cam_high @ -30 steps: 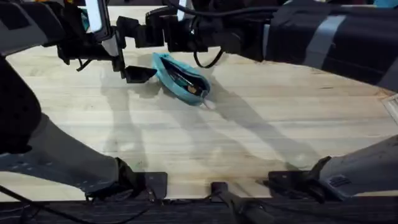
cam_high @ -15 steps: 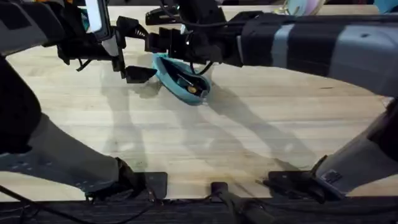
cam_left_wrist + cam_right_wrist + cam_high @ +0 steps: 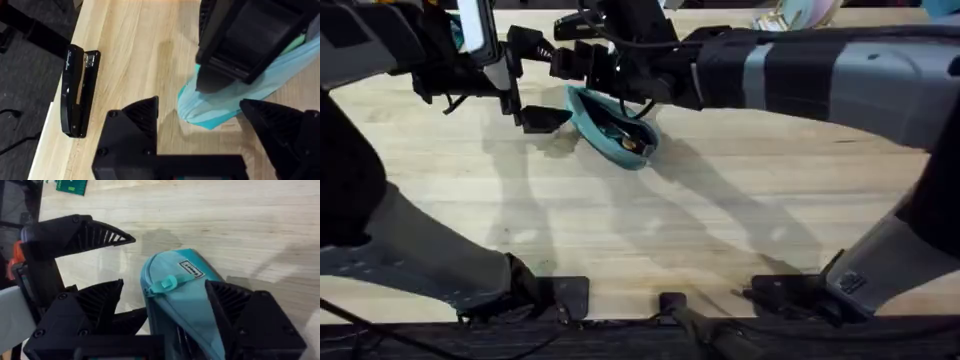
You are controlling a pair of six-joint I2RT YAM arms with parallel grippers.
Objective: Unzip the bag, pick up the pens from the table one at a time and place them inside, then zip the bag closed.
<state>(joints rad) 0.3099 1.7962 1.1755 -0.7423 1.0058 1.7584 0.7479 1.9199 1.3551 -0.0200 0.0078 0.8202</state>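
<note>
The teal bag point(image 3: 612, 126) lies on the table point(image 3: 720, 220) at the far centre-left, its zipper open, and dark slim pens point(image 3: 613, 127) show in its mouth. My left gripper point(image 3: 535, 118) hovers open just off the bag's left end; in the left wrist view that gripper point(image 3: 199, 102) has the bag's end point(image 3: 210, 110) between its spread fingers. The right arm reaches across, and my right gripper point(image 3: 592, 85) is over the same end. In the right wrist view that gripper point(image 3: 164, 287) is open astride the bag point(image 3: 187, 277), around the teal zipper pull point(image 3: 167, 283).
A black stapler point(image 3: 77, 90) lies near the table's far edge, beyond the bag. The other arm's finger point(image 3: 80, 235) is close by the bag. Bare tabletop stretches toward the arms' bases.
The right arm has swung left and come down over the bag's left end. The left gripper and the bag have stayed put.
</note>
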